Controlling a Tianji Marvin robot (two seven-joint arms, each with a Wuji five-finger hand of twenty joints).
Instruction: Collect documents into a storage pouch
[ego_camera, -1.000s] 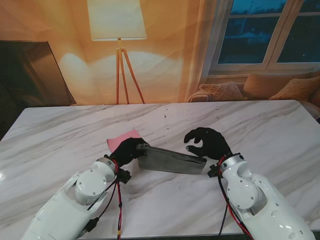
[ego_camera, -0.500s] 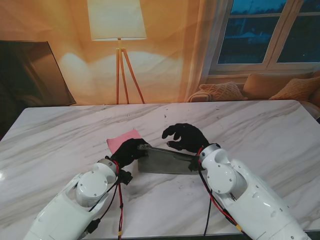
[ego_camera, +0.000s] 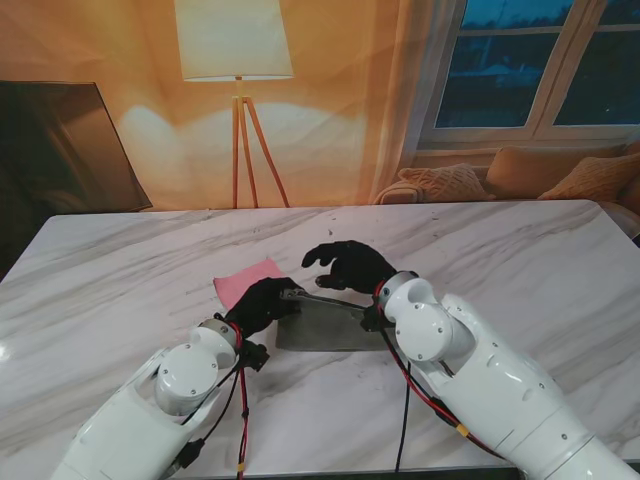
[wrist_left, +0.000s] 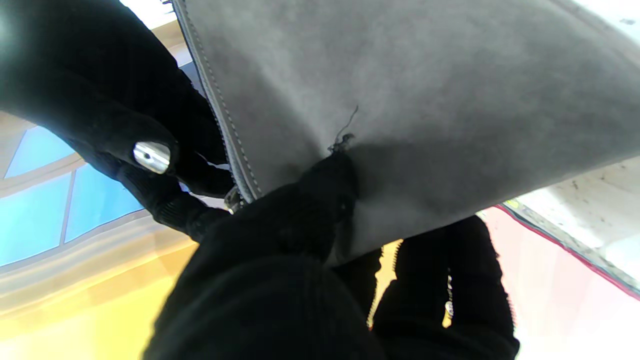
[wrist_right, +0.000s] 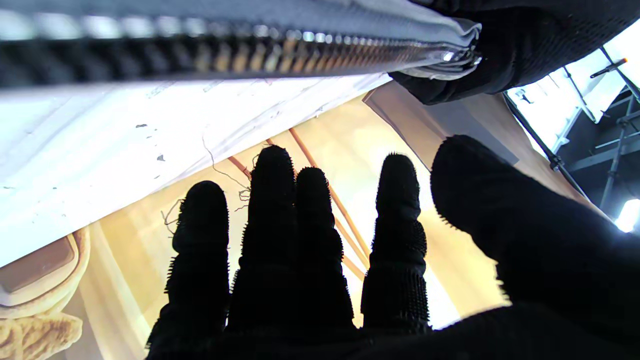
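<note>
Pouch: the grey storage pouch (ego_camera: 325, 322) is held up above the marble table (ego_camera: 520, 260) right in front of us, between our two arms, with its left end in our left hand.

Left hand: our left hand (ego_camera: 262, 303) is clamped on the pouch's left corner, thumb on one face and fingers on the other. In the left wrist view the grey fabric (wrist_left: 410, 100) fills most of the picture. We reckon this grip is there to anchor the pouch and tip the zipper edge up, so the other hand has something to work against.

Right hand: our right hand (ego_camera: 345, 266) hovers over the pouch's far edge, fingers spread and curled, holding nothing. The right wrist view shows the fingertips (wrist_right: 272, 170) in free air, with the zipper teeth (wrist_right: 240, 50) running close by but not touched.

Zipper: it looks closed along the stretch we can see. The slider is at the pouch's left end, by our left hand's fingers.

Document: the pink sheet (ego_camera: 243, 281) lies flat on the table just beyond our left hand, partly hidden by it, outside the pouch.

Where we're at: early, we'd guess. The pouch still needs opening before the pink sheet goes in.

Watch out: a one-corner grip lets the fabric twist if the right hand tugs sideways.
</note>
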